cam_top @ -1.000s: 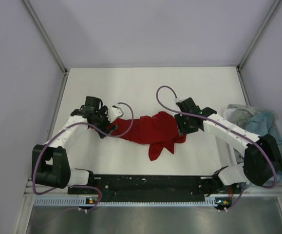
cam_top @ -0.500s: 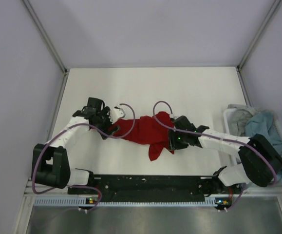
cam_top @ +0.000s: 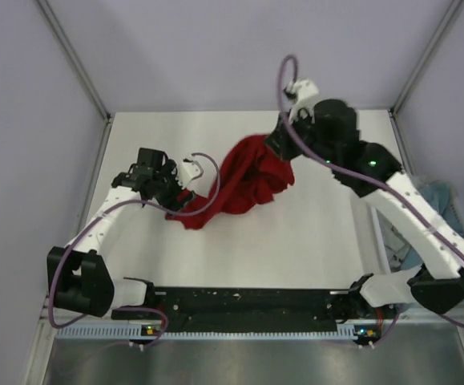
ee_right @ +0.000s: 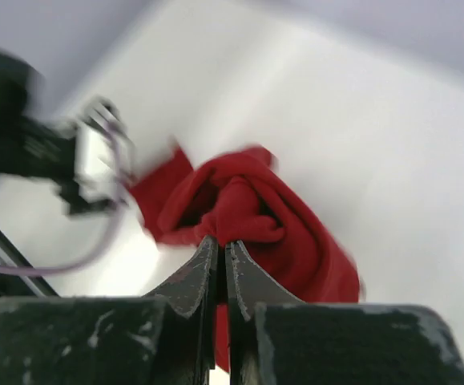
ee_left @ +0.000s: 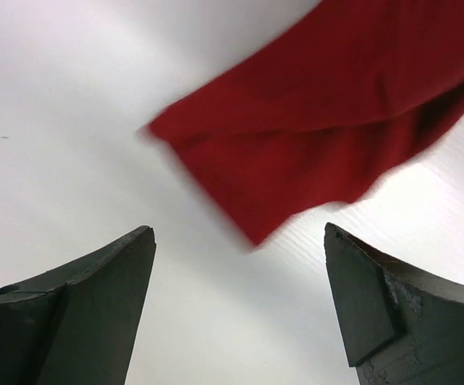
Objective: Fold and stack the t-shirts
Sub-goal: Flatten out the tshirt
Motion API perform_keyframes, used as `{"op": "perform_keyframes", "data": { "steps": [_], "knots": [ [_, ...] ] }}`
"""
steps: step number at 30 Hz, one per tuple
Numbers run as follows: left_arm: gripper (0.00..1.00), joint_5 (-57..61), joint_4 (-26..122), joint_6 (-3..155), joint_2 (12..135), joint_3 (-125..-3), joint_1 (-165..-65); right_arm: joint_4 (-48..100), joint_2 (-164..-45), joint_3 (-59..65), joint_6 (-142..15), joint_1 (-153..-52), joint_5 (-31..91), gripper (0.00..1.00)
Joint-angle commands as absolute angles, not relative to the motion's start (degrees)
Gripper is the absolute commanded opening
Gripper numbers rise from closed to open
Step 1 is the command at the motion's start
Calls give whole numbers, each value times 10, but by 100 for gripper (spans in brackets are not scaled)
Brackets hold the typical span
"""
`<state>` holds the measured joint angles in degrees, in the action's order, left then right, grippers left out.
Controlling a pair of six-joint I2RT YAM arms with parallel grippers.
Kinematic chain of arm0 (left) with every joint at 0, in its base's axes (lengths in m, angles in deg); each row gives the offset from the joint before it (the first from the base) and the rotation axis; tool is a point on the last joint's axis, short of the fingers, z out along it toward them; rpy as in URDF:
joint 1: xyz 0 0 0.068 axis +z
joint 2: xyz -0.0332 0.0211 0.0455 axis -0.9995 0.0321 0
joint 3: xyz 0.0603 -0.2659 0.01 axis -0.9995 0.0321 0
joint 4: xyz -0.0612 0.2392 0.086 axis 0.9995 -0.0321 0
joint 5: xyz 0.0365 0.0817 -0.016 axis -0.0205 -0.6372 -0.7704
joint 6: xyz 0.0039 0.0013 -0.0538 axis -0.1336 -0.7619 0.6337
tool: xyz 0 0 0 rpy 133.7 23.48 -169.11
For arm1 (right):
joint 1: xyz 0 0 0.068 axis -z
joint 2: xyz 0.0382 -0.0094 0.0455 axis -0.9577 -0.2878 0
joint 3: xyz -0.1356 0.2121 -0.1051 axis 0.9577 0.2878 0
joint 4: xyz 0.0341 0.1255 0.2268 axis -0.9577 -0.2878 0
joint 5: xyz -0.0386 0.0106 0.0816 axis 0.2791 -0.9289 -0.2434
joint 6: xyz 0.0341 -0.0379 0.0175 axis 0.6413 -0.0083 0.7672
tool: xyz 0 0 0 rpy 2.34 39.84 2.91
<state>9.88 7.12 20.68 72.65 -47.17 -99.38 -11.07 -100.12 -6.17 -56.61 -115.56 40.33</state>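
The deep red t-shirt [cam_top: 244,180] hangs from my right gripper [cam_top: 276,140], which is shut on a bunch of its cloth and holds it high over the table's far middle; the shirt's lower end trails down to the left. In the right wrist view the red t-shirt [ee_right: 284,220] bunches at the closed gripper [ee_right: 222,242]. My left gripper [cam_top: 175,195] is open and empty just left of the shirt's trailing corner; in the left wrist view the red cloth [ee_left: 328,120] lies beyond the open gripper [ee_left: 240,241]. A teal-blue t-shirt [cam_top: 448,204] shows at the right; the light grey one is hidden.
A white basket [cam_top: 392,245] at the right edge holds the other shirts, mostly behind my right arm. Metal frame posts [cam_top: 75,60] rise at the back corners. The white table [cam_top: 312,241] spreads round the shirt.
My right gripper has risen and swung to the far middle, lifting the red shirt off the table. My left gripper has risen a little and is still open.
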Motion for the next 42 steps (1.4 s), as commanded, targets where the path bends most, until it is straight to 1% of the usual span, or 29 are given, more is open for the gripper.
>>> {"op": "perform_keyframes", "data": {
  "steps": [1,4,8,10,14,17,19,21,24,26,28,30,33,36,38,42],
  "knots": [
    [90,82,80,252,720,-537,-995,-106,-930,-265,-676,-1162,345,0],
    [91,80,79,255,722,-549,-996,-104,-943,-312,-693,-1161,361,0],
    [91,86,73,257,725,-556,-1004,-117,-959,-308,-702,-1156,405,0],
    [91,98,66,257,726,-556,-1013,-120,-961,-297,-696,-1136,398,0],
    [92,120,63,268,731,-552,-1058,-122,-968,-290,-690,-1115,382,0],
    [92,128,55,265,738,-547,-1108,-122,-978,-312,-673,-1104,382,0],
    [92,145,40,253,739,-554,-1136,-122,-1009,-351,-656,-1101,396,0],
    [92,163,31,251,732,-568,-1140,-122,-1051,-416,-648,-1102,384,0],
    [92,132,41,266,708,-592,-1135,-120,-1128,-569,-626,-1102,336,0],
    [93,113,43,272,697,-608,-1123,-110,-1170,-643,-612,-1101,365,0],
    [94,92,43,276,695,-624,-1117,-98,-1188,-664,-599,-1092,411,0],
    [94,84,45,280,696,-632,-1117,-90,-1185,-615,-573,-1057,424,0],
    [91,131,52,283,704,-631,-1120,-85,-1167,-476,-544,-1008,402,0],
    [89,162,58,281,726,-626,-1129,-85,-1147,-346,-544,-973,411,0],
    [88,157,76,281,752,-622,-1138,-78,-1133,-261,-540,-942,396,0],
    [83,116,102,286,844,-640,-1164,-64,-1114,-140,-563,-906,353,0]
  ]
}}
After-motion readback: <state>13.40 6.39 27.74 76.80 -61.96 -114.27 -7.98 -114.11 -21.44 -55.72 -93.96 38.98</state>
